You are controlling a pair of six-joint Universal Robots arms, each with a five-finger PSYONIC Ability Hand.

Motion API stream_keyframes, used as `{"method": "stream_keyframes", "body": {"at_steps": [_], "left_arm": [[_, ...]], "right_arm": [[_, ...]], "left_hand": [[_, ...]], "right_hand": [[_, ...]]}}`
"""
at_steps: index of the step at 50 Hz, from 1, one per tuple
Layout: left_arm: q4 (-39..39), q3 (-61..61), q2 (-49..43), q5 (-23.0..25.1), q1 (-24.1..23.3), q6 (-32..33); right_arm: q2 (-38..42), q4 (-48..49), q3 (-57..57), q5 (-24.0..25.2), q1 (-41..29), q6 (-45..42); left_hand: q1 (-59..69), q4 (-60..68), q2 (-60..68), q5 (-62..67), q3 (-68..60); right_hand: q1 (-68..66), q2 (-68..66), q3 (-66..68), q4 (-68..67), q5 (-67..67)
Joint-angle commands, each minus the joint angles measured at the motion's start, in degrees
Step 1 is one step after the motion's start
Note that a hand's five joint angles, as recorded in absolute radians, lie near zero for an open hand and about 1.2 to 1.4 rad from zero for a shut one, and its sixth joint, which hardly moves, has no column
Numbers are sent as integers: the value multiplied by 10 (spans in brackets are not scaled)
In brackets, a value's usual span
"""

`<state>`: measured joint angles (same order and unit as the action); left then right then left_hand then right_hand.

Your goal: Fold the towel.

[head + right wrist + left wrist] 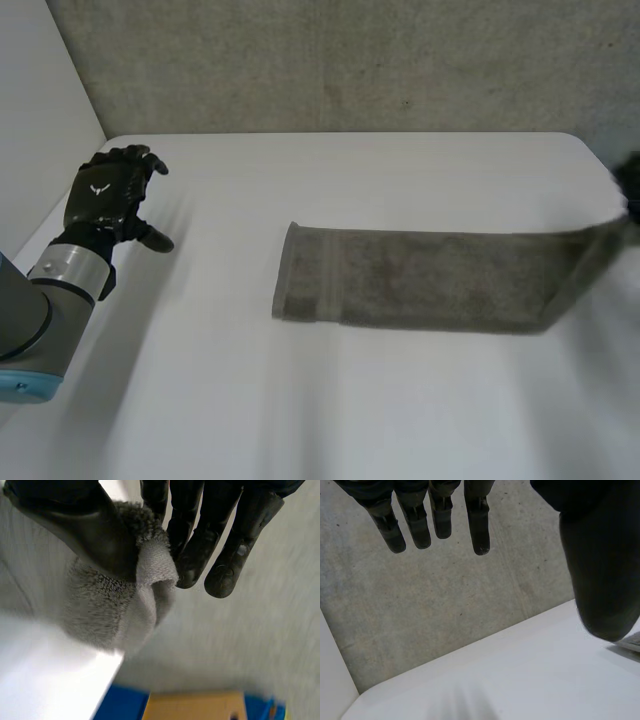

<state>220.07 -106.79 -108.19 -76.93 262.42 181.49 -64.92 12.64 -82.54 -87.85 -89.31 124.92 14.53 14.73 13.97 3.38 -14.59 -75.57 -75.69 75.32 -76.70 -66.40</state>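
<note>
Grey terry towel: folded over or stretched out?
Stretched out: the grey terry towel lies as one long strip on the white table, one end lifted, pinched in the right hand.

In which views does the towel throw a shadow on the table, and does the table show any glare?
Head view: the towel throws a dark band of shadow along its near edge, reaching toward the end that the right hand lifts; the table is unevenly lit, with soft glossy streaks. Right wrist view: the table beside the pinched towel end looks very bright.
</note>
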Motion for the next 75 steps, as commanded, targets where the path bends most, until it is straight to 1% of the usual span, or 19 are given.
{"method": "stream_keyframes", "body": {"at_steps": [1,2,4,11,12,13,14,15,18,23,30,35,37,43,51,60,63,67,75], "left_arm": [[0,-1,-4,-9,0,0],[0,-1,-4,-9,0,0],[-1,-1,-4,-10,0,0],[-1,-1,-4,-9,-1,1],[-1,-2,-4,-9,-1,1],[-1,-2,-5,-9,-1,1],[-1,-2,-5,-9,-1,1],[-1,-2,-5,-9,-2,1],[-1,-2,-5,-8,-4,2],[0,-1,-8,-7,-6,3],[0,-1,-14,-7,-10,6],[-1,-1,-20,-7,-15,7],[0,-1,-23,-7,-22,8],[0,-1,-28,-6,-24,9],[0,-1,-30,-7,-26,9],[1,-1,-30,-7,-26,9],[4,-1,-31,-7,-26,9],[6,-2,-31,-7,-26,9],[6,-2,-30,-7,-26,9]], "right_arm": [[-18,54,37,-46,-253,104],[-18,54,37,-46,-254,104],[36,72,72,-54,-361,100],[165,54,150,-55,-482,74],[185,44,163,-57,-488,67],[185,44,163,-57,-489,67],[198,32,174,-60,-489,64],[206,20,182,-65,-489,64],[203,4,188,-81,-482,69],[153,-12,165,-101,-428,91],[59,-27,65,-87,-329,169],[16,-26,-38,-44,-251,216],[8,-27,-93,3,-209,233],[10,-22,-153,78,-161,270],[20,-20,-150,109,-150,361],[20,-15,-158,115,-158,379],[21,-4,-161,115,-160,391],[16,13,-165,116,-157,417],[0,6,-167,117,-134,407]], "left_hand": [[-43,-45,-38,-32,44],[-43,-45,-38,-32,44],[-43,-45,-38,-32,44],[-43,-45,-38,-32,44],[-43,-45,-38,-32,44],[-43,-45,-38,-32,44],[-43,-45,-38,-32,44],[-43,-45,-38,-32,44],[-43,-45,-38,-32,44],[-43,-45,-38,-32,44],[-43,-45,-38,-32,44],[-43,-45,-38,-32,44],[-43,-45,-38,-32,44],[-43,-45,-38,-32,44],[-43,-45,-38,-32,44],[-43,-45,-38,-32,44],[-43,-45,-38,-32,44],[-43,-45,-38,-32,44],[-43,-45,-38,-32,44]], "right_hand": [[-44,-43,47,-33,-36],[-44,-43,47,-33,-36],[-44,-43,47,-33,-36],[-44,-43,47,-33,-36],[173,174,-171,185,182],[175,177,-173,187,184],[465,466,-463,476,474],[573,574,-571,584,581],[656,657,-653,667,664],[656,657,-653,667,664],[656,657,-653,667,664],[656,657,-653,667,664],[618,619,-616,629,626],[509,510,-506,520,517],[473,474,-471,484,482],[430,431,-427,441,438],[310,311,-308,321,318],[-2,0,4,10,7],[-44,-43,47,-33,-36]]}}
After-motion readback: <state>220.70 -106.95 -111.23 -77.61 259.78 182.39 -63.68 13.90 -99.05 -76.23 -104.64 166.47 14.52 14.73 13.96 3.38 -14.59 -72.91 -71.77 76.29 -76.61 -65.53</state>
